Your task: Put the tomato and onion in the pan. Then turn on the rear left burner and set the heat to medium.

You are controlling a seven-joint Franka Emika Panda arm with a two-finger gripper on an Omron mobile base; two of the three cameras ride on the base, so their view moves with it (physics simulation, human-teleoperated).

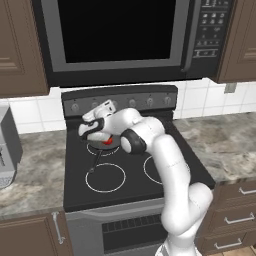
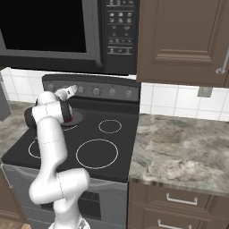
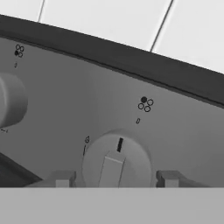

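Grey finger tips of the gripper (image 3: pixel 114 179) rise at the bottom of the hand view, spread apart on either side of a round grey stove knob (image 3: pixel 116 158); whether they touch its sides cannot be told. That knob carries a raised bar and a dark mark pointing towards the top of the frame, with a four-circle burner symbol (image 3: pixel 145 104) up and to the right of it. A second knob (image 3: pixel 11 99) sits at the left edge of the frame on the same grey control panel (image 3: pixel 65 87), and white wall tile (image 3: pixel 109 17) fills the top.

In the left base view the white arm (image 1: pixel 170 165) reaches from the lower right up to the stove's back panel (image 1: pixel 135 100), hand at the upper left of the cooktop. Just below the hand, the bright red tomato (image 1: pixel 107 141) lies in the black pan (image 1: pixel 100 148), which rests on the rear left burner (image 1: pixel 95 150), its thin handle (image 1: pixel 95 161) pointing towards the bottom of the frame. The arm hides most of the pan, so the onion cannot be made out. In the right base view, the pan's rim (image 2: pixel 77 117) shows just right of the arm.
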